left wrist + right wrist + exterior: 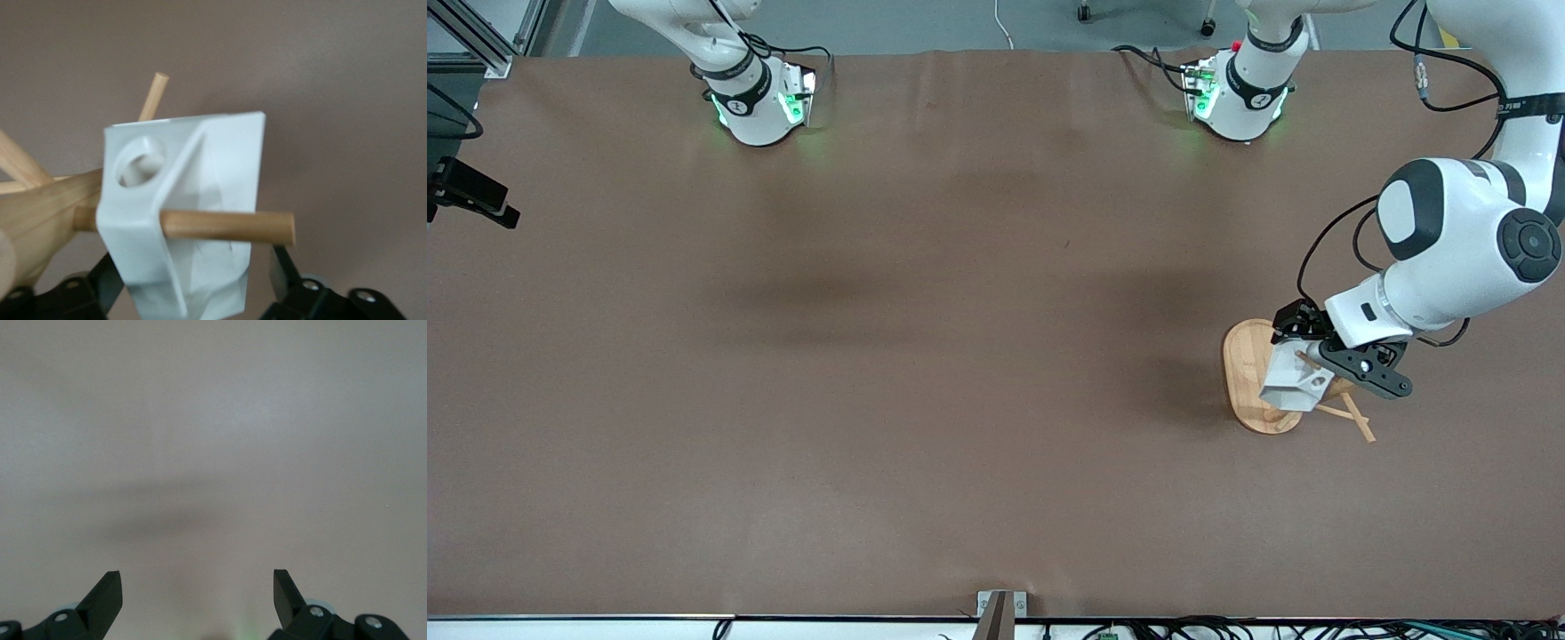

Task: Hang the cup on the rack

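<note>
Though gripper (193, 283) open — cup (193, 220) on rack (1249, 378) peg

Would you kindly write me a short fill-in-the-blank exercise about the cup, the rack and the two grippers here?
1. The cup hangs on a peg of the ____.
2. The peg passes through the cup's ____.
3. The left gripper, beside the cup, has its fingers ____.
4. The right gripper holds ____.

Missing words: rack; handle; open; nothing
</note>
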You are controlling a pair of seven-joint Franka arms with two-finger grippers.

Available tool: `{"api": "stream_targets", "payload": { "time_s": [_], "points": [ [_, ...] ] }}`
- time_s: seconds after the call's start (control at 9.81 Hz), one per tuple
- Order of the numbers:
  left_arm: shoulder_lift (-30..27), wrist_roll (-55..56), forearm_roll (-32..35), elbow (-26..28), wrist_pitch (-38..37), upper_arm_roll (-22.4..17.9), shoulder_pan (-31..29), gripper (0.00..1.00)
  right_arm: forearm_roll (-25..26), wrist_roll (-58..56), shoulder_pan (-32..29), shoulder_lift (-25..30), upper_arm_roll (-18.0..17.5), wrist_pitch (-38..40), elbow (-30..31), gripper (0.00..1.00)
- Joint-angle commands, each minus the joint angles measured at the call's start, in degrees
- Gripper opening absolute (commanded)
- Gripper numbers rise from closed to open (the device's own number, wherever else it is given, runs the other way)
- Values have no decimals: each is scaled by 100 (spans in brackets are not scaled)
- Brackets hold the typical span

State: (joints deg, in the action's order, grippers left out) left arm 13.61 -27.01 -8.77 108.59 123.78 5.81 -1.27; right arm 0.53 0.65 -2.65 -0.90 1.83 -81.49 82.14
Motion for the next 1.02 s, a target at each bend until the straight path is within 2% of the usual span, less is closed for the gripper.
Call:
{"api": "stream_targets", "payload": {
  "time_s": [0.0, 0.41, 0.71, 0.92],
  "points": [
    [-67, 369, -73, 4, -20, -36, 22, 100, 62, -91, -61, 37, -34, 72, 4, 100],
    [-1033, 2055, 24, -163, -1292, 121, 100, 100, 62, -82, -61, 37, -34, 72, 4, 100],
    [-1413, 2095, 654, -723, -2021, 139, 75, 100, 62, -82, -61, 37, -25, 72, 4, 100],
    [-1457, 2068, 579, -1163, -2638, 130, -39, 100, 62, -82, -61, 37, -25, 72, 13, 100]
  ]
}}
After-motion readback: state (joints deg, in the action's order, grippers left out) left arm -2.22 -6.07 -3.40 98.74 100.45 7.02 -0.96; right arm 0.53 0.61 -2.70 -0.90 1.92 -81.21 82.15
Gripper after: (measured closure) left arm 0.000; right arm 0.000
